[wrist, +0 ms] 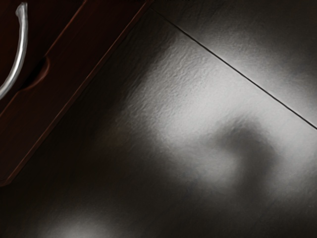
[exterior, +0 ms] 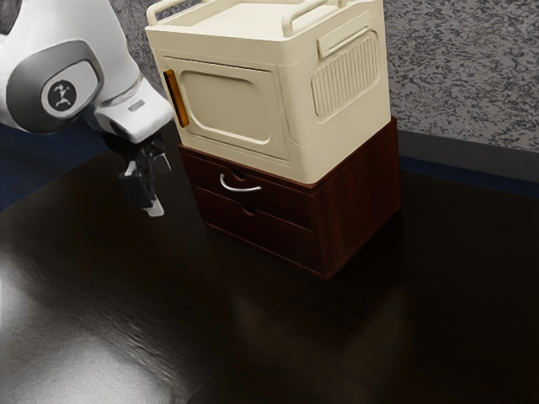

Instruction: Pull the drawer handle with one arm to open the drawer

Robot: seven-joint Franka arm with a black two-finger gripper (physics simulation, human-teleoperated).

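Note:
The black gripper (exterior: 152,207) points down over the table at the exterior view's left, apart from the drawer unit and its handle. A curved silver handle (exterior: 239,188) is fixed to the upper drawer (exterior: 285,199) of the dark red-brown unit. That drawer's front looks flush with the cabinet, so it stands shut. In the wrist view, part of the handle (wrist: 21,53) shows in front of the drawer unit (wrist: 30,120). Nothing is seen held by the gripper.
A cream cabinet (exterior: 221,105) with an orange handle (exterior: 176,98) rests on top of the drawer unit. The lower drawer (exterior: 257,234) has no silver handle. Both stand on a dark, glossy table (exterior: 253,337), with a grey patterned wall (exterior: 472,76) behind.

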